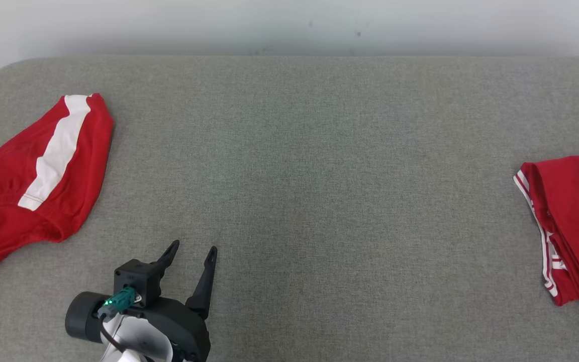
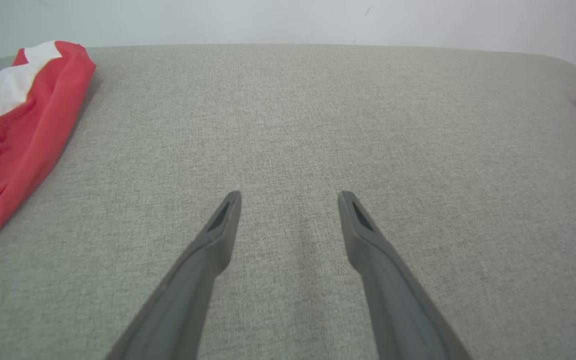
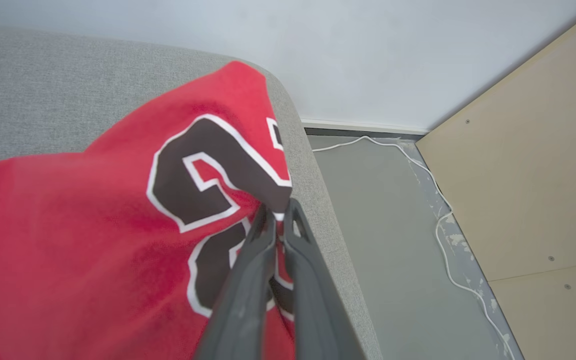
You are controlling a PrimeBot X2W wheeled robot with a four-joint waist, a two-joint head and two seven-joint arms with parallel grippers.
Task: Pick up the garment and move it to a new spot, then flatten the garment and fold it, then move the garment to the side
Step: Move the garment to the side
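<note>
Robot handling red sportswear on a grey tabletop

At the far right, the right gripper [image 3: 280, 207] is clenching its two long dark fingers on the edge of a red jersey [image 3: 93, 225] printed with dark, white-outlined numerals. The jersey is lying bunched at the right edge of a grey woven-fabric tabletop [image 1: 319, 151], just beside its rounded corner. Near the front, the left gripper [image 1: 194, 246] is hovering with its fingers spread wide, grasping nothing. Crumpled red shorts with a broad white stripe [image 1: 38, 171] are lying at the tabletop's far left, well apart from the jersey. Past the right corner, a thin white cable [image 3: 443, 235] is trailing across a grey floor [image 3: 378, 225] beside a beige panel [image 3: 528, 175].
</note>
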